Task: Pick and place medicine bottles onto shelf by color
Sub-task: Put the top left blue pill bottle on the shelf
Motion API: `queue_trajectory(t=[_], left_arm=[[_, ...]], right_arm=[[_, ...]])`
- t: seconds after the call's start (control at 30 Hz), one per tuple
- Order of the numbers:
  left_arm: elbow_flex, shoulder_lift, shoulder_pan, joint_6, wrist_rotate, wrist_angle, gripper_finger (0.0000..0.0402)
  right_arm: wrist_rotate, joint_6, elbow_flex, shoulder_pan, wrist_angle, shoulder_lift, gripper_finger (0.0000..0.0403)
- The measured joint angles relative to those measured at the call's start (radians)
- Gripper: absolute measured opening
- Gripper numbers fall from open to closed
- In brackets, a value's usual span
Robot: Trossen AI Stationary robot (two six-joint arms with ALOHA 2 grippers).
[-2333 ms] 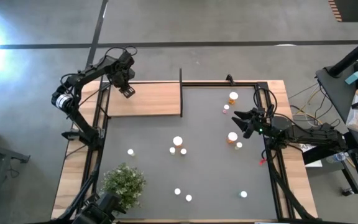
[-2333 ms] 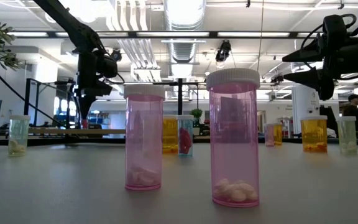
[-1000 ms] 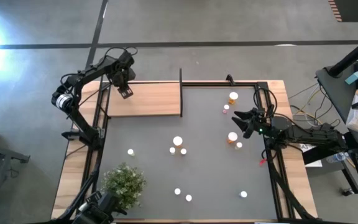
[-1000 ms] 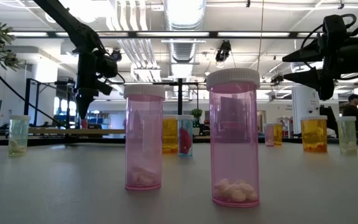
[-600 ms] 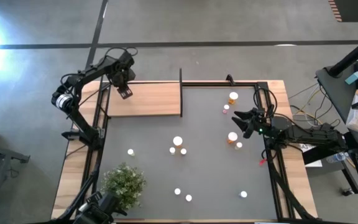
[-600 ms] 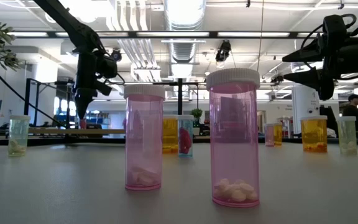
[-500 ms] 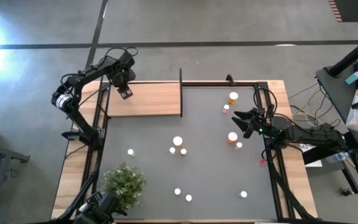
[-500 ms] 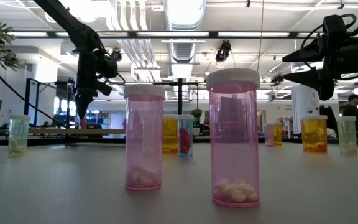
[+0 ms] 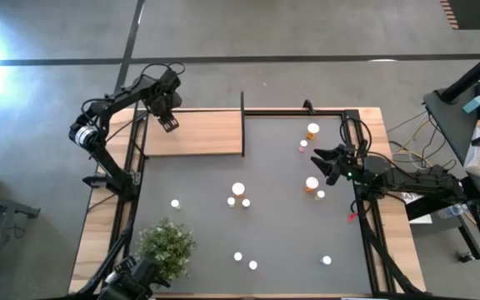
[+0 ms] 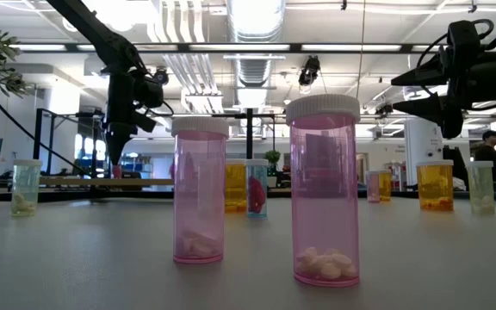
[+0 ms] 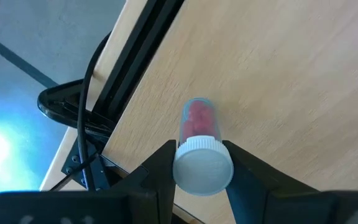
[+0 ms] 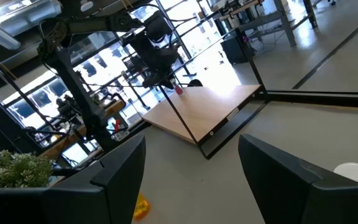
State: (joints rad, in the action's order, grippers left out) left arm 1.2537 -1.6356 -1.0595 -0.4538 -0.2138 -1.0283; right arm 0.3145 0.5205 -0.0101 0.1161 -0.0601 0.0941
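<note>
Near edge, low view: two pink bottles up front, the larger pink bottle right of the smaller pink bottle, both upright, white caps, a few pills at the bottom. Green plant sits at the near-left corner of the table.

Mid table: an orange bottle and a blue bottle with red contents stand just beside each other behind the pink pair. A pale bottle stands off to the left, apart from the rest. On the right side there's a larger orange bottle with a white bottle just beside it.

Right gripper hangs in the air by the table's right edge, near the larger orange bottle, fingers apart, nothing between them. Its wrist view looks across the table toward the shelf.

Far left: shelf, light wood, along the table's back-left edge, black rods at its edges. Left gripper is over the shelf's left part, clamped on the white cap of a small blue bottle with red pills in it. Bottle hangs upright over the board; can't tell if its base touches the wood. From the right wrist view the same blue bottle shows at the tip of the left arm, over the shelf.
</note>
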Motion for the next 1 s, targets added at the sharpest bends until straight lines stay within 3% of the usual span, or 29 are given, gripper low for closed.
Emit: queue_trajectory(t=[0.5,1.0], left_arm=[[-0.001,0.0,0.0,0.053,0.0,-0.003,0.0172],[0.013,0.0,0.0,0.083,0.0,-0.013,0.0183]], right_arm=[[0.0,0.0,0.0,0.0,0.0,0.0,0.0247],[0.0,0.0,0.0,0.0,0.0,0.0,0.0247]])
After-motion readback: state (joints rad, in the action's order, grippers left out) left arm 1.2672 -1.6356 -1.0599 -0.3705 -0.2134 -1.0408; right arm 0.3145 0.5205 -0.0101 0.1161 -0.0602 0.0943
